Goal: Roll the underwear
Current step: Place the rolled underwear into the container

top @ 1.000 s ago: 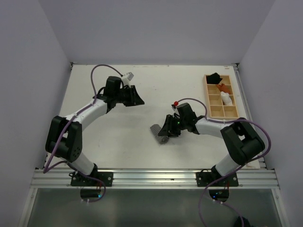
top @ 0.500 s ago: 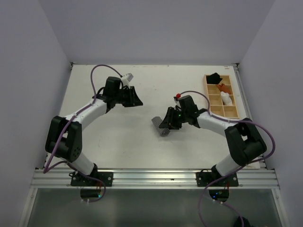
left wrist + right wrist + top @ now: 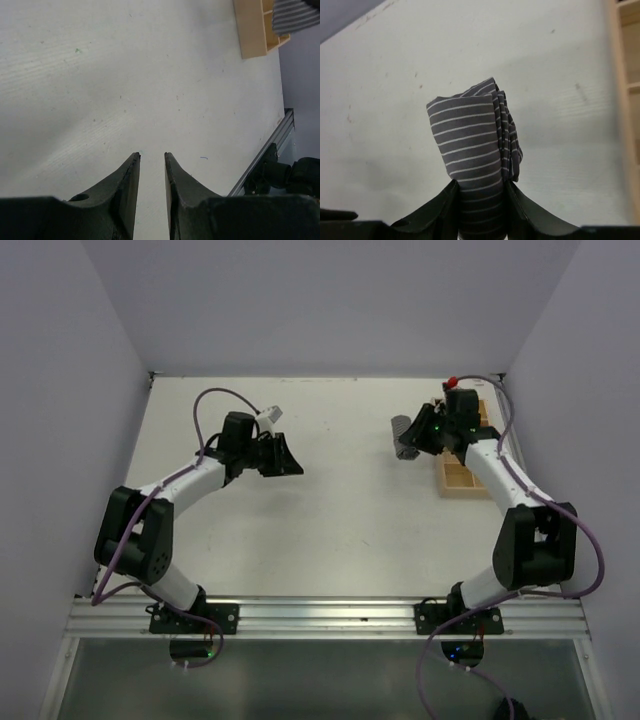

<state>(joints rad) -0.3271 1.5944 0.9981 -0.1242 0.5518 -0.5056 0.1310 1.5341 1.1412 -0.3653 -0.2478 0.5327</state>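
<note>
Right gripper (image 3: pixel 412 437) is closed on the rolled underwear (image 3: pixel 470 145), which has been lifted from mid-tabletop (image 3: pixel 330 530) and carried until the wooden tray (image 3: pixel 445 486) lies just beside the gripper, so rolling is judged finished.

Underwear (image 3: pixel 470 145): one item, soft cloth, dark grey with fine white stripes running across it. State: rolled into a compact, stubby cylinder; layered edges show as a stack of folds down one side, slightly loose at the outer end. Pose: one end pinched between the jaws of the right gripper (image 3: pixel 481 192), the rest projecting straight out past the fingertips. Location: just left of the tray (image 3: pixel 441 476), beside its far half, with the roll (image 3: pixel 403 436) pointing toward the table's far edge.
</note>
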